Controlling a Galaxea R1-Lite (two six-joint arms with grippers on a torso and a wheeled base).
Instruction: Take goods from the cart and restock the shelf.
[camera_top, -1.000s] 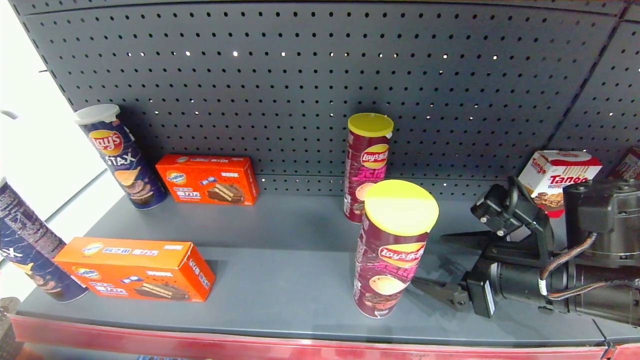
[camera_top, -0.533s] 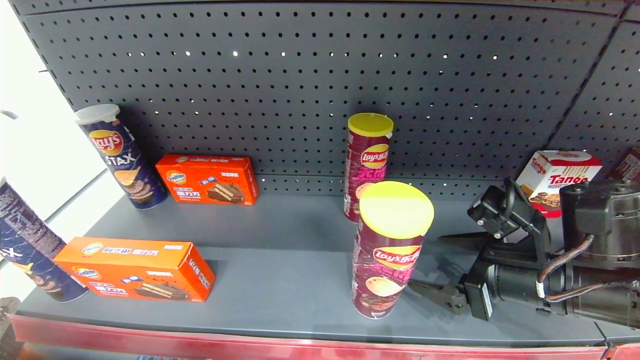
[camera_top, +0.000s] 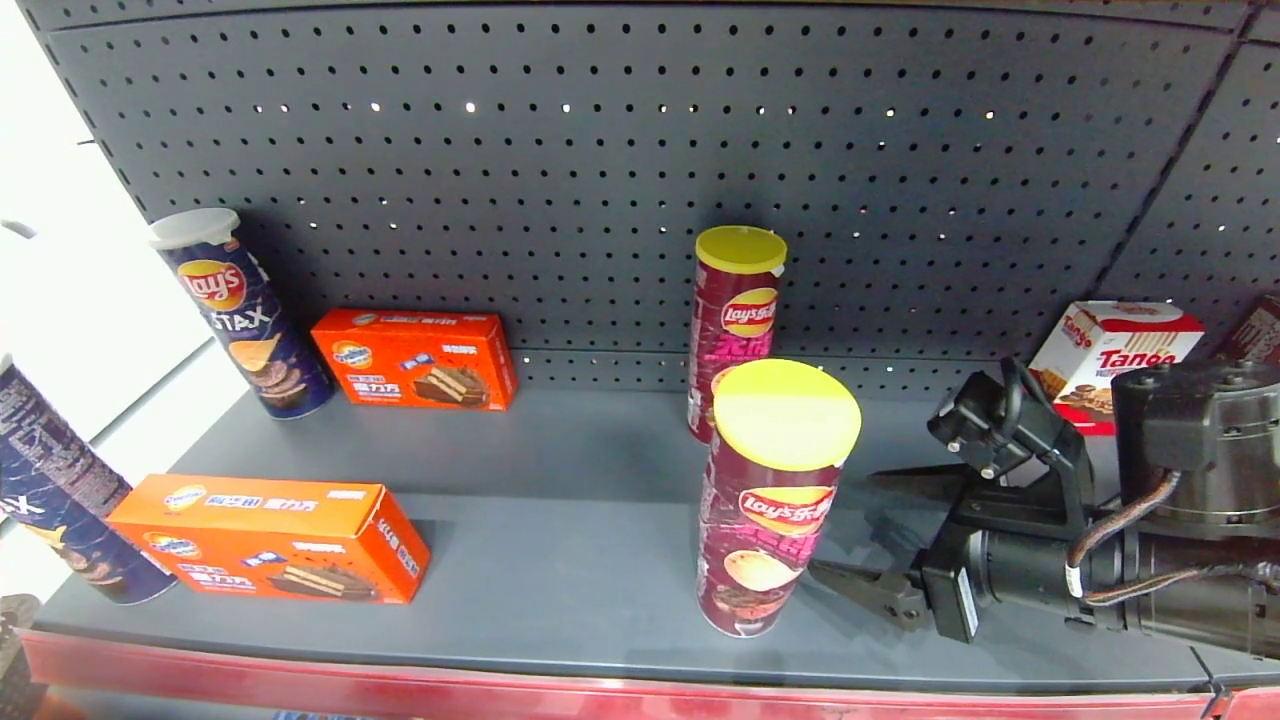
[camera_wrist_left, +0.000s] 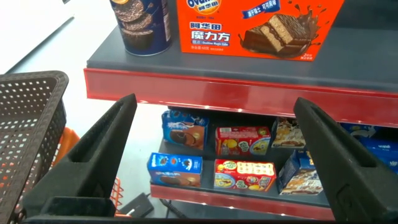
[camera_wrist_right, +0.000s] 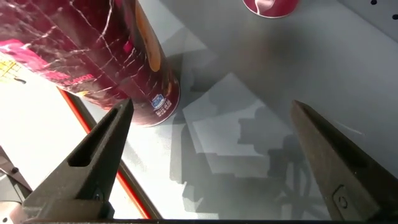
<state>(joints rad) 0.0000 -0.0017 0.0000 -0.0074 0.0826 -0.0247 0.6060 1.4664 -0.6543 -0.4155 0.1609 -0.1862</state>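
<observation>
A maroon chips can (camera_top: 772, 500) with a yellow lid stands near the shelf's front edge, leaning a little; it also appears as the front can (camera_wrist_right: 93, 56). A second maroon can (camera_top: 737, 330) stands behind it by the pegboard. My right gripper (camera_top: 880, 535) lies open just right of the front can, its near fingertip at the can's lower side. In the right wrist view the gripper (camera_wrist_right: 211, 109) holds nothing and the can stands outside one finger. My left gripper (camera_wrist_left: 214, 106) is open and empty below the shelf's red edge (camera_wrist_left: 249, 93).
Two orange wafer boxes (camera_top: 270, 540) (camera_top: 415, 357) and two blue chips cans (camera_top: 240, 310) (camera_top: 60, 500) fill the shelf's left side. A white-red box (camera_top: 1115, 355) sits at the back right. A dark mesh basket (camera_wrist_left: 28, 137) is beside the left gripper, above a stocked lower shelf (camera_wrist_left: 242, 174).
My right gripper has crept left, and the front maroon can has shifted a little left with it. Everything else stays put.
</observation>
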